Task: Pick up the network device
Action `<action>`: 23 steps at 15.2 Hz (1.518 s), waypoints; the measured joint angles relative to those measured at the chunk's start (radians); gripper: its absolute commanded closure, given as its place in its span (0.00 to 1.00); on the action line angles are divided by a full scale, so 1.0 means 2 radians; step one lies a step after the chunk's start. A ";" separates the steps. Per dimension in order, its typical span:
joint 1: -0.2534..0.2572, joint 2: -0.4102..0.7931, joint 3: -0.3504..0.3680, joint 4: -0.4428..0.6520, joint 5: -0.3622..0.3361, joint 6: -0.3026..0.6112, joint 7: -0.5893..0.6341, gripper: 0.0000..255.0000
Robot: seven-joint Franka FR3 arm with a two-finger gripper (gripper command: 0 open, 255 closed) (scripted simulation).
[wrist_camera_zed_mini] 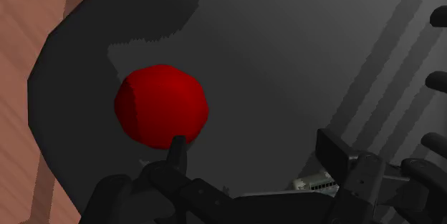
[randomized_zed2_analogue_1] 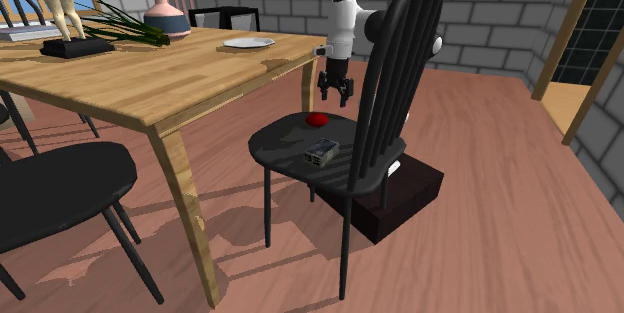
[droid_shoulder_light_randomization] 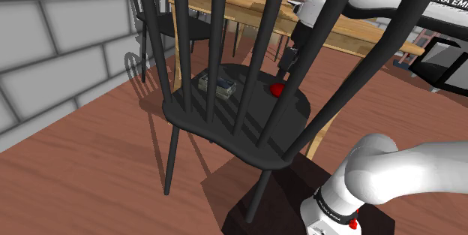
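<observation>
Grey-brick room, black wooden chair seat (randomized_zed2_analogue_1: 275, 146) | my black gripper (randomized_zed2_analogue_1: 336, 96), jaws apart, over round red ball (randomized_zed2_analogue_1: 317, 119) | small grey boxy network device (randomized_zed2_analogue_1: 322, 151) near, untouched.

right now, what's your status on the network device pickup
Black two-finger gripper open, empty, above black chair seat. Small grey boxy network device flat on seat, untouched. Red round object on same seat, apart from device, near gripper.

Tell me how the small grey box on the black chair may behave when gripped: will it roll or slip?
The network device is flat and boxy, lying on its broad face, so it probably will not roll. It looks rigid and small, so likely light. The chair seat looks smooth, so a push may slide it.
</observation>
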 measured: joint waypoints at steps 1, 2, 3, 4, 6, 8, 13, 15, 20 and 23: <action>0.000 0.000 0.000 0.000 0.000 0.000 0.000 0.00; 0.002 0.007 0.003 0.001 0.001 0.004 0.000 0.00; 0.004 0.021 0.006 0.009 0.002 0.009 -0.001 0.00; 0.007 0.036 0.011 0.017 0.003 0.014 0.000 0.00; 0.013 0.072 0.021 0.030 0.006 0.030 0.000 0.00; 0.018 0.111 0.032 0.051 0.007 0.042 0.000 0.00; 0.032 0.201 0.058 0.111 0.005 0.058 0.003 0.00; 0.037 0.240 0.069 0.138 0.001 0.064 0.005 0.00; 0.042 0.279 0.080 0.144 -0.003 0.090 0.009 0.00; 0.042 0.279 0.081 0.125 -0.003 0.110 0.008 0.00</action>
